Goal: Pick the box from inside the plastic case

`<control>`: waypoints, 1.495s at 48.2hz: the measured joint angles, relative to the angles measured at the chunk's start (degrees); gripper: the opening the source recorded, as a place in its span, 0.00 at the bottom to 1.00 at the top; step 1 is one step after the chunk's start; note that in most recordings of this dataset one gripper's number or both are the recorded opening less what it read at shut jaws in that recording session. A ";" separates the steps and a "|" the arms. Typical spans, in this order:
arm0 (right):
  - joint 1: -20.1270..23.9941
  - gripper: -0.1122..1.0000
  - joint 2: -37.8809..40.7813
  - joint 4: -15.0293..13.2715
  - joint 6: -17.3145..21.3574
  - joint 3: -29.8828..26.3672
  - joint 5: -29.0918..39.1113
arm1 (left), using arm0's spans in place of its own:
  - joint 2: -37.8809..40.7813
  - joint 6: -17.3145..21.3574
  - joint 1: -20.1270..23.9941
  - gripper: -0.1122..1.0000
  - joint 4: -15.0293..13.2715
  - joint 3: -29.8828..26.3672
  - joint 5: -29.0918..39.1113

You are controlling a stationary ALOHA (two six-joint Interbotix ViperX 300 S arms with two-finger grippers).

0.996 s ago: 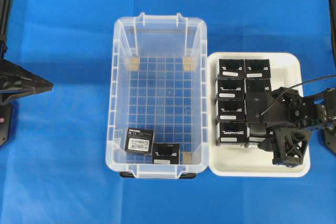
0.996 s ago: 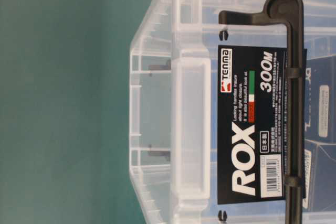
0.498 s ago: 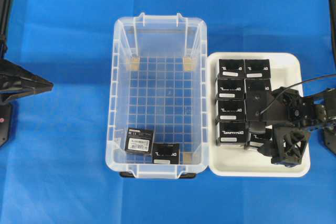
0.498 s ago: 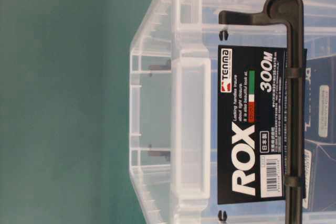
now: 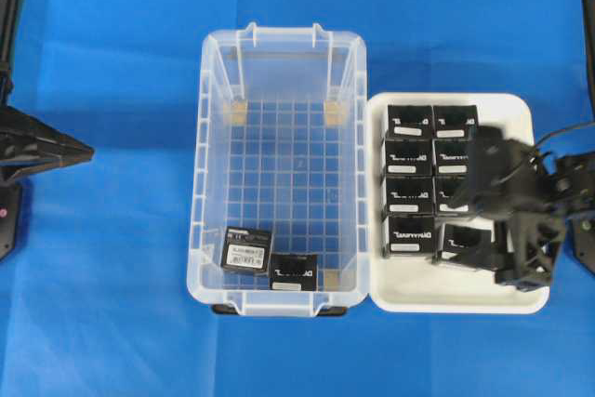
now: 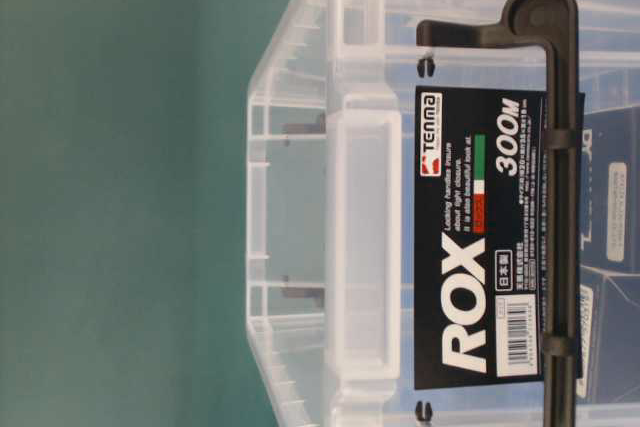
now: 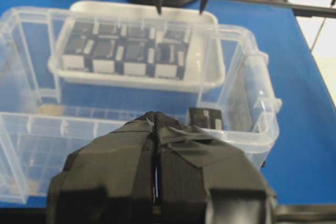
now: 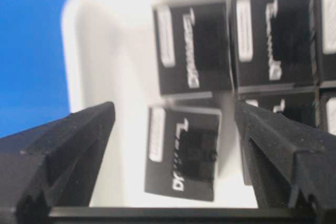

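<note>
Large clear rectangular plastic case (image 5: 279,174) at the middle of the blue cloth-covered table (image 5: 112,230), see-through walls ribbed, floor marked in a fine grid, moulded handles at both short ends. Two small, roughly cubic black cartons with white lettering on that floor at the near end: one box (image 5: 246,249) tilted against the left wall, a second box (image 5: 293,270) just beside it, flat against the end wall. Shallow glossy white tray (image 5: 456,295) touching the case's right wall, packed with two columns of identical black cartons (image 5: 409,157), each with a white label strip. Right gripper (image 5: 490,246) above the tray's near right part, matte black fingers (image 8: 68,145) spread wide and holding nothing, one loose carton (image 8: 184,153) lying slightly askew on the white floor between them; blurred in the overhead view, covering part of the right column. Left gripper (image 7: 156,182) parked well left of the case, taped black pads pressed together with only a thin seam showing, nothing between them. Seen from the table-level view, case end wall filling the right part of the frame sideways, black "ROX" sticker (image 6: 480,237) and dark latch bar (image 6: 555,197) across it, cartons behind only dim shapes through the plastic, cut off at the frame edge.
</note>
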 measured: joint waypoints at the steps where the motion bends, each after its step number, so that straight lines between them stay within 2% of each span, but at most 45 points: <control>1: -0.09 0.94 -0.79 0.00 0.00 -0.18 0.00 | 0.00 0.00 0.00 0.04 0.00 0.00 0.09; 9: -0.26 0.94 -7.12 -0.09 0.00 -0.44 -0.70 | 0.00 0.26 -0.09 0.04 0.09 0.00 0.09; 19: -0.26 0.94 -12.83 0.00 -0.09 -0.09 -4.66 | 0.00 0.44 -0.09 0.04 0.09 0.00 0.09; 38: -0.26 0.94 -19.69 0.00 -0.62 0.09 -19.07 | 0.00 0.26 -0.09 0.04 0.00 0.00 0.35; 48: -0.26 0.94 -22.15 -0.26 -0.62 0.09 -19.86 | -0.09 0.35 -0.18 0.04 0.00 0.00 0.70; 58: -0.70 0.94 -25.75 -1.76 -0.70 0.88 -19.86 | -0.09 0.62 -0.18 0.04 0.00 0.00 0.88; 72: -2.29 0.94 -28.13 -1.93 -0.62 2.11 -19.69 | -0.09 0.62 -0.26 0.04 0.09 0.00 0.97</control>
